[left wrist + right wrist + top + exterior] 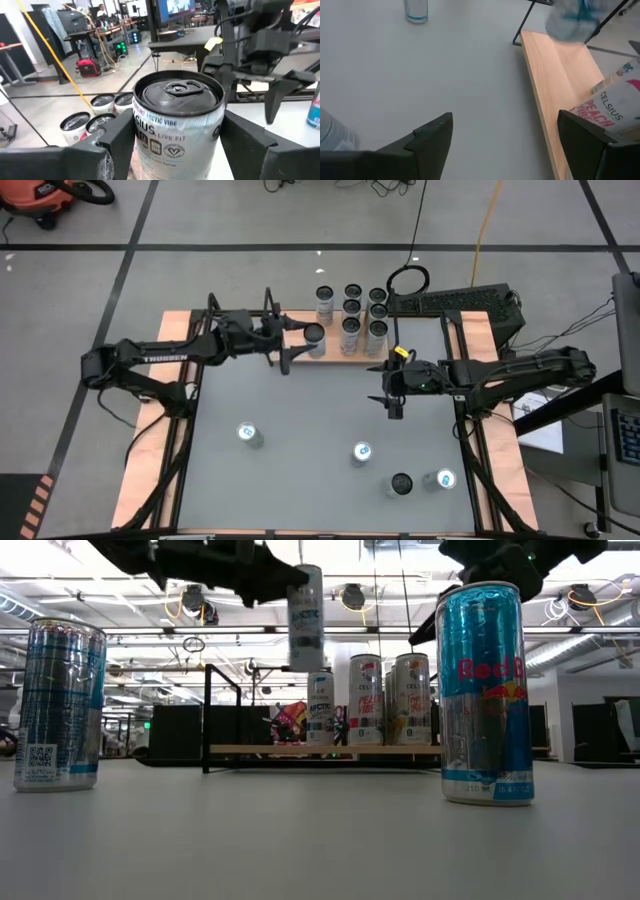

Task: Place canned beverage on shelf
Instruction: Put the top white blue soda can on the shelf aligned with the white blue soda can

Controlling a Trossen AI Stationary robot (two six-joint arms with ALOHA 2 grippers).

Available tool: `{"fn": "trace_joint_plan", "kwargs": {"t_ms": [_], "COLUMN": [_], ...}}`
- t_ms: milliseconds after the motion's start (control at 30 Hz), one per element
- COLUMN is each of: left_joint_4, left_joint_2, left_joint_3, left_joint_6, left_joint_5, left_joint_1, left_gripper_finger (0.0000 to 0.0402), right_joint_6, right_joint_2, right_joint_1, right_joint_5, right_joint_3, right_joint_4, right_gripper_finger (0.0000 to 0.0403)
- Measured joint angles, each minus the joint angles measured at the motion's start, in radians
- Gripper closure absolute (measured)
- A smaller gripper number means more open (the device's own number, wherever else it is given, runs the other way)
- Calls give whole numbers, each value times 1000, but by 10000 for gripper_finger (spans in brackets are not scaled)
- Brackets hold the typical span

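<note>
The left gripper [297, 346] is clamped on a can [176, 125], one finger on each side of its body, and in the low view that can hangs upright in the air above the shelf [300, 351], clear of the board. From above, the can sits over the shelf's left portion, with bare wood around it and the cluster of standing cans [352, 316] to its right on the same board. Here is the worry: the can is high off the shelf, so letting go now would mean a drop, a bounce, and quite possibly a roll off the narrow board. It needs to come down level; a tilted base catching the shelf's front edge would tip it. Drift to the right and it could nudge the nearest standing can and topple the row. Drift left and the fingers risk clipping the black rod frame [207, 718] at the shelf's end. The right gripper [394, 404] hovers in front of the shelf's right half, fingers spread and holding nothing, its wrist view looking at the shelf's edge and a peach can [615, 112] close by; if that arm swings in, it could strike those cans. More loose cans [361, 452] wait well in front of the shelf.
</note>
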Motion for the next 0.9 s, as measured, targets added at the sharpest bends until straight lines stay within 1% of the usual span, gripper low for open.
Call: {"fn": "trace_joint_plan", "kwargs": {"t_ms": [67,133,233,333,533,667,900], "left_joint_4": [11,59,95,135,186,221,274], "left_joint_2": [23,60,108,153,206,239,297], "left_joint_3": [-1,-1,-1,-1,-1,-1,-1], "left_joint_6": [0,0,-1,-5,-52,-54,-53], "left_joint_5": [48,89,117,133,193,218,245], "left_joint_1": [30,53,86,116,185,217,244], "left_gripper_finger": [159,159,159,159,159,159,159], "right_joint_6": [6,9,7,5,3,2,-5], "right_joint_2": [-13,-27,-40,-45,-45,-45,-45], "right_joint_1": [0,0,0,0,0,0,0], "right_joint_5": [-1,-19,-71,-100,-105,-105,-105], "right_joint_3": [-3,-3,-2,-2,-2,-2,-8], "right_joint_4": [-2,-1,9,6,4,0,0], "right_gripper_finger": [108,108,108,108,108,108,108]}}
